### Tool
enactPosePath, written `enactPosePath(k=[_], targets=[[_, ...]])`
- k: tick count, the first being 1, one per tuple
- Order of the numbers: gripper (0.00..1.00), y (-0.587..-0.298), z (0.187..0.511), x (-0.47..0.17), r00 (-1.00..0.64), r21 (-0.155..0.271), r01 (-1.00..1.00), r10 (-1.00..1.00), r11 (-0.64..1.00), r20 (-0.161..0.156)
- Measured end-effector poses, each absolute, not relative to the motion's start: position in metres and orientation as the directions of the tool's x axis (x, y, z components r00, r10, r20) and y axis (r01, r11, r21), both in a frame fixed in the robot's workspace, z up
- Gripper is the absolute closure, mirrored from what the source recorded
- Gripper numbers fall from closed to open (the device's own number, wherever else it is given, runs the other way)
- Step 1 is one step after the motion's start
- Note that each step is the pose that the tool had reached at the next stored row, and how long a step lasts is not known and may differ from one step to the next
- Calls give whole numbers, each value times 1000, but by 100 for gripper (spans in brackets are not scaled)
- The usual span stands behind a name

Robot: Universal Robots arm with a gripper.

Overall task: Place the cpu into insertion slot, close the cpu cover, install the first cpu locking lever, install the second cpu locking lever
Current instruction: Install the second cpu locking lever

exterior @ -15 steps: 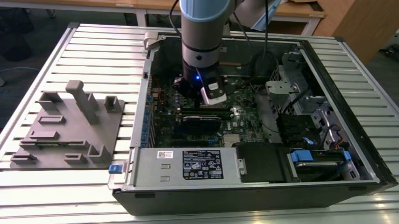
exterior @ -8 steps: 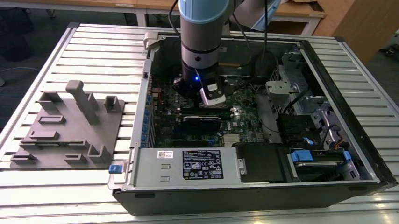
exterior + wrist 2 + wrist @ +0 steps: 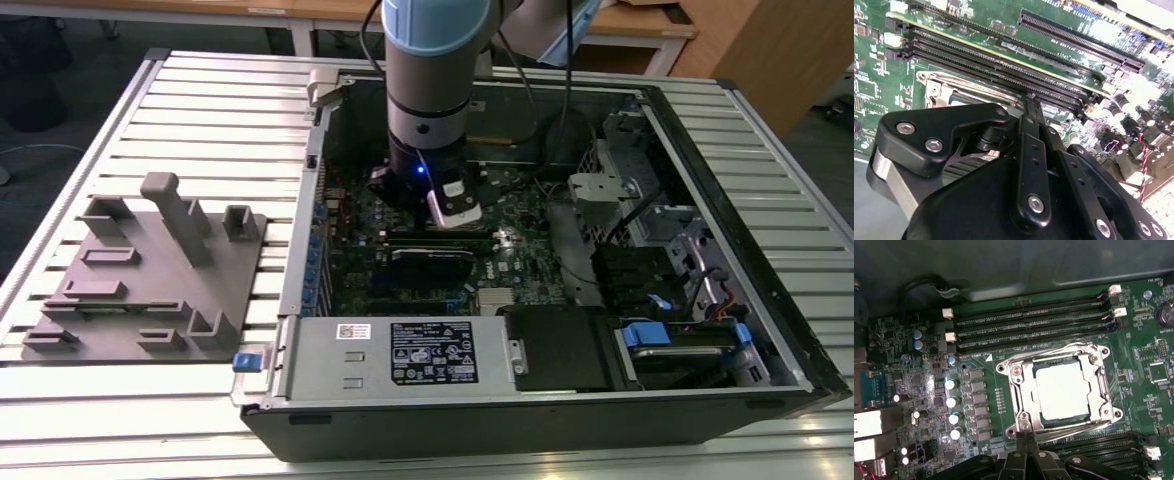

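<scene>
One cpu (image 3: 1061, 391) sits seated in the insertion slot (image 3: 1040, 424), its silver top showing through the cut-out of the cpu cover (image 3: 1024, 390), which lies down flat over it. We see wire locking levers running along the cover's edges in the first wrist view; whether each is fully hooked we cannot tell. The gripper (image 3: 1026, 440) hangs just at the socket's near edge, fingers pressed together into a thin tip, holding nothing. In the exterior view the gripper (image 3: 451, 208) stands low over the green board (image 3: 514, 265) inside the open computer case (image 3: 747, 150). We judge lever work wants a steady sideways push, keeping the tip off the memory slots (image 3: 1029, 322).
</scene>
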State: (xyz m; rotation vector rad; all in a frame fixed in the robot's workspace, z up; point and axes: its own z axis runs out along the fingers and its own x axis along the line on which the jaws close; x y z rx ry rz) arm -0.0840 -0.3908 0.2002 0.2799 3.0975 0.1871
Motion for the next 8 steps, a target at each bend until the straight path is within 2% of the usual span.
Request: enactPosePath(k=[8], targets=[[90, -392, 199, -84, -984, 144, 177, 180, 974, -11]])
